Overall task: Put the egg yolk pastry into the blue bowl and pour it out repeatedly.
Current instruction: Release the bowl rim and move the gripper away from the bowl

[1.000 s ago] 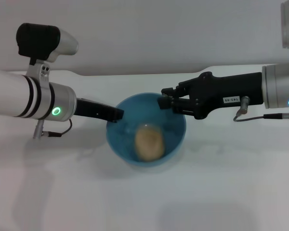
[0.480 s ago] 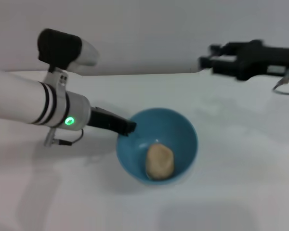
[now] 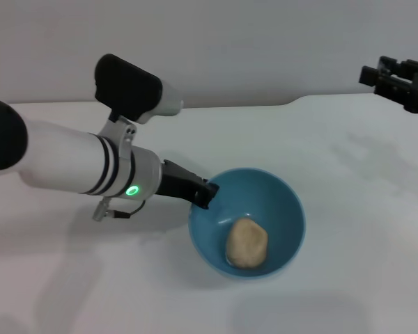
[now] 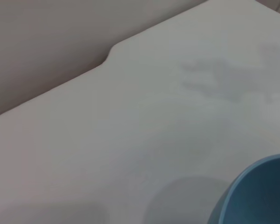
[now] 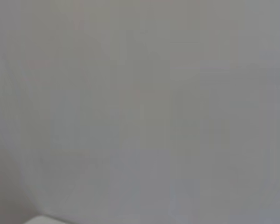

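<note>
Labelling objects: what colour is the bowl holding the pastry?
Light blue bowl, glossy inside; clearest in the head view.

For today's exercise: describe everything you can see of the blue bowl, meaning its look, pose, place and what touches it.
The blue bowl is round, deep and light blue, with a smooth glossy inside and a plain rim. It stands on the white table, tipped slightly so that its opening faces the camera. The pale, lumpy egg yolk pastry lies inside on its bottom. The left gripper is at its rim on the robot's left side. The left wrist view shows only part of its outer wall.
</note>
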